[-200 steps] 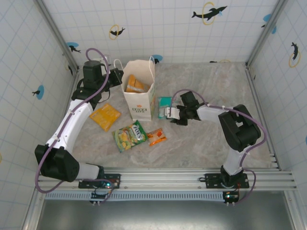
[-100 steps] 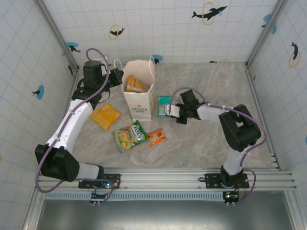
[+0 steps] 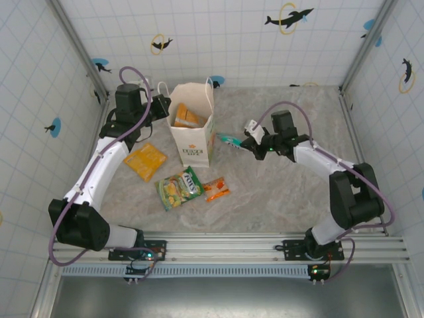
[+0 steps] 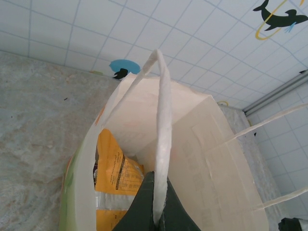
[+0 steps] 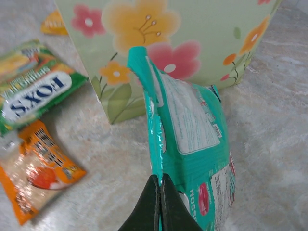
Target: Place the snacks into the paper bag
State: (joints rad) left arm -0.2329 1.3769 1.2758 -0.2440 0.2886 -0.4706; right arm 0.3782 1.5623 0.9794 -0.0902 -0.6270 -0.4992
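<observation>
Right pincer (image 5: 160,182) pinches the teal packet (image 5: 188,130) edge-on, aloft just beside the paper bag (image 3: 193,147).

A white paper bag (image 3: 193,142) stands upright, mouth open, with orange packets (image 3: 185,118) inside. Just right of the bag, a teal packet (image 3: 230,140) is held aloft on edge. Left of the bag lies a yellow-orange packet (image 3: 145,161). In front of it, a green packet (image 3: 179,187) and a small orange packet (image 3: 216,189) lie flat.
</observation>
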